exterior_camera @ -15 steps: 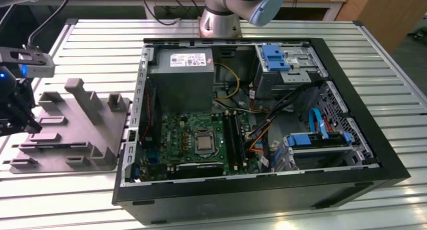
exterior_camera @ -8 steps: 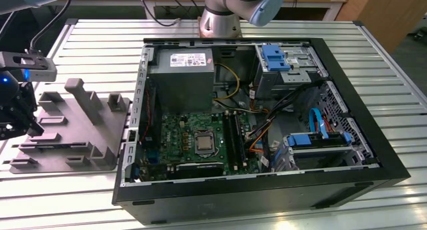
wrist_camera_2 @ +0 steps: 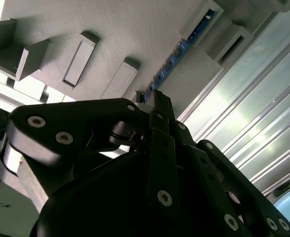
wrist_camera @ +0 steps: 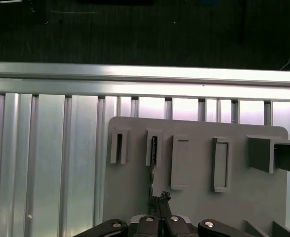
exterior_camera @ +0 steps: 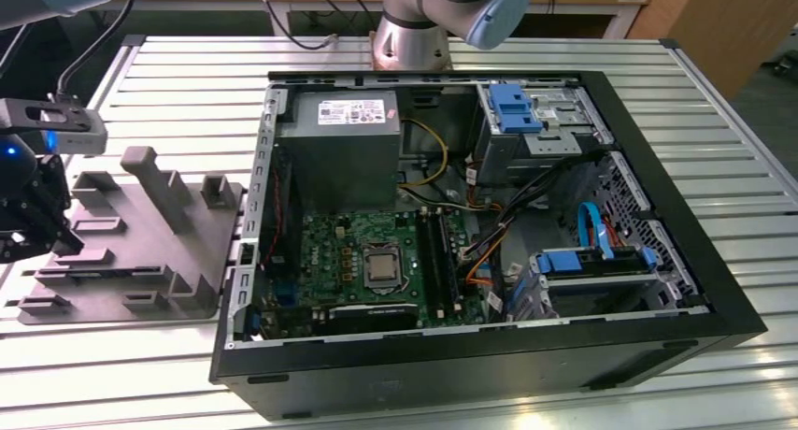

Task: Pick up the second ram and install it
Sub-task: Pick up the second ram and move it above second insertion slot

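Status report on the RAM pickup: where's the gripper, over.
Gripper low over the gray holder tray, at one end of the second ram. Ram on edge in the tray's slots. Nothing seen in the way.

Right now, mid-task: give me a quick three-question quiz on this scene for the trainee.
1. True or false: the gripper is above the open computer case.
2. Where is the second ram? A) standing on edge in the gray fixture; B) seated on the motherboard; C) lying flat on the table slats.
3. In the exterior view, on which side of the computer case does the gray fixture sit?

Key: 1 false, it is over the gray fixture; 2 A; 3 the exterior view's left.
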### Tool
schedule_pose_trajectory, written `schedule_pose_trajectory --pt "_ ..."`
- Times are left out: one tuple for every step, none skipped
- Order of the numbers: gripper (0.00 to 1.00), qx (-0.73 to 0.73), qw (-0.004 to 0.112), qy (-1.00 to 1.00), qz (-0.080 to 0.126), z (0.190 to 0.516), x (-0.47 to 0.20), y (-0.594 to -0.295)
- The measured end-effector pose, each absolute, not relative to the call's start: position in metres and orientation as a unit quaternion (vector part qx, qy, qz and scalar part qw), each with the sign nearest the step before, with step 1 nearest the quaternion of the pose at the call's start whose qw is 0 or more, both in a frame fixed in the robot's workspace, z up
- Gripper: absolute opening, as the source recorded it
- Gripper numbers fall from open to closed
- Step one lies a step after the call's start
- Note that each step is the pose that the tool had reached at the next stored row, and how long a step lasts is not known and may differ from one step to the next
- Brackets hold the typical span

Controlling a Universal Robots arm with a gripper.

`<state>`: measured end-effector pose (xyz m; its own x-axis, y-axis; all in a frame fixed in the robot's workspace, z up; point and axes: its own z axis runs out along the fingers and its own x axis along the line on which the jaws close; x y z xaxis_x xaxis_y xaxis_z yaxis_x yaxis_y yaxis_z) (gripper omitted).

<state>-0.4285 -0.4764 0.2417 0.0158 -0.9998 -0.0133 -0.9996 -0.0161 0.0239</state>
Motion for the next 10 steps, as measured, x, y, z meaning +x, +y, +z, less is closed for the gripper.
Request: schedule_pose_trajectory --pt "0.1 0.713 0.003 -0.701 -0.013 0.241 -0.429 -0.476" --pt "0.1 0.713 0.003 -0.701 -0.012 0.24 -0.429 -0.476" --pt "0.1 0.713 0.003 -0.701 -0.012 0.238 -0.429 -0.477" --pt "0.1 0.713 0.003 -0.701 -0.012 0.237 -0.429 -0.477" --pt "0.1 0.713 0.003 -0.701 -0.012 0.236 -0.429 -0.477" --pt "0.1 0.713 0.003 -0.701 -0.012 0.235 -0.429 -0.478" --pt "0.1 0.713 0.003 -0.701 -0.012 0.233 -0.429 -0.479" --pt "0.1 0.713 0.003 -0.701 -0.012 0.232 -0.429 -0.48" --pt "0.1 0.713 0.003 -0.701 -0.012 0.231 -0.429 -0.481" --pt "0.1 0.713 0.003 -0.701 -0.012 0.229 -0.429 -0.482"
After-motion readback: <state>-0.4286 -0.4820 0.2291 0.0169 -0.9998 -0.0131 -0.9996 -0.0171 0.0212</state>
